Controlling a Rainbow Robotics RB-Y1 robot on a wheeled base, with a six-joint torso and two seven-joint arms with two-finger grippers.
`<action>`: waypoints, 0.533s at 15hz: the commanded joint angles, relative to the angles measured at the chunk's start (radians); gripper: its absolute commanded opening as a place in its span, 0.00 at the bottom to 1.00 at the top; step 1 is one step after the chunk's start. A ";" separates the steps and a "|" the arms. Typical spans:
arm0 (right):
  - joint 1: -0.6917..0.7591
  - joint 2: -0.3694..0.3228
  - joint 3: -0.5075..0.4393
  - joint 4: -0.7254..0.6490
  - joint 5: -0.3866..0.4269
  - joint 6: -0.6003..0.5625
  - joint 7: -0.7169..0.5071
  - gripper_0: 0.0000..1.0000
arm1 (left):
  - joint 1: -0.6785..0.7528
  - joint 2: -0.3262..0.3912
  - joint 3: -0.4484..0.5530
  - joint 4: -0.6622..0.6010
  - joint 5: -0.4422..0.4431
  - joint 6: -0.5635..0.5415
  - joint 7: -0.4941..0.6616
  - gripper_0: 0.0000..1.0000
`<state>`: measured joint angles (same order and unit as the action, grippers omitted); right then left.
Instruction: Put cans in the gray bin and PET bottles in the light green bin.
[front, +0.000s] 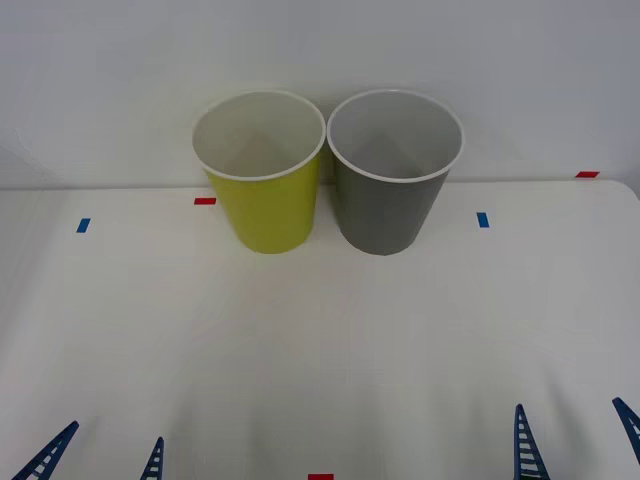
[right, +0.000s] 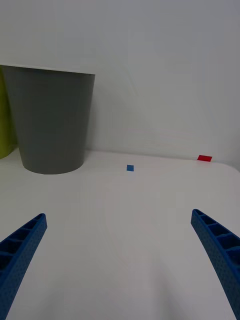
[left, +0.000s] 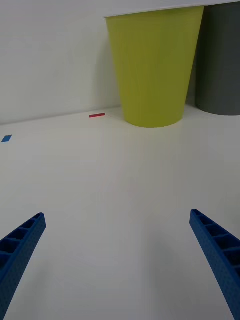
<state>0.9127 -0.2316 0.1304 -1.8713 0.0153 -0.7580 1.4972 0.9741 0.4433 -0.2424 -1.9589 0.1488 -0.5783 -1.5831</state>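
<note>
Blue ribbed tapered fingers (right: 220, 250)

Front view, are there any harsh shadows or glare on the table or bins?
Front view: light is soft and even, with only faint shadows beside the light green bin and gray bin, no glare. Wrist views: the table looks evenly lit too.

White matte table (front: 320, 350) is spreading wide below a pale wall. Standing upright on it near the far edge: a round tapered yellow-green plastic bin (front: 268, 205) with a white rim, and a round tapered dark gray plastic bin (front: 388, 210) with a white rim, just beside each other, gray to the right. Small tape marks are lying flat on the surface: a red strip (front: 205, 201) left of the green bin, a blue square (front: 483, 219) right of the gray bin, another blue piece (front: 83, 225) far left, a red piece (front: 587, 174) at the far right edge, and a red piece (front: 320, 477) at the near edge.
</note>
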 joint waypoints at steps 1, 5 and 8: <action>0.000 0.000 0.000 0.000 0.000 0.000 0.000 1.00 | 0.000 0.000 0.000 0.000 0.000 0.000 0.000 1.00; 0.000 0.000 0.000 0.000 0.000 0.000 0.000 1.00 | 0.000 0.000 0.000 0.000 0.000 0.000 0.000 1.00; 0.000 0.000 0.000 0.000 0.000 0.000 0.000 1.00 | 0.000 0.000 0.000 0.000 0.000 0.000 0.000 1.00</action>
<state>0.9127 -0.2316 0.1304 -1.8714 0.0153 -0.7580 1.4972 0.9741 0.4433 -0.2424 -1.9589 0.1488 -0.5783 -1.5831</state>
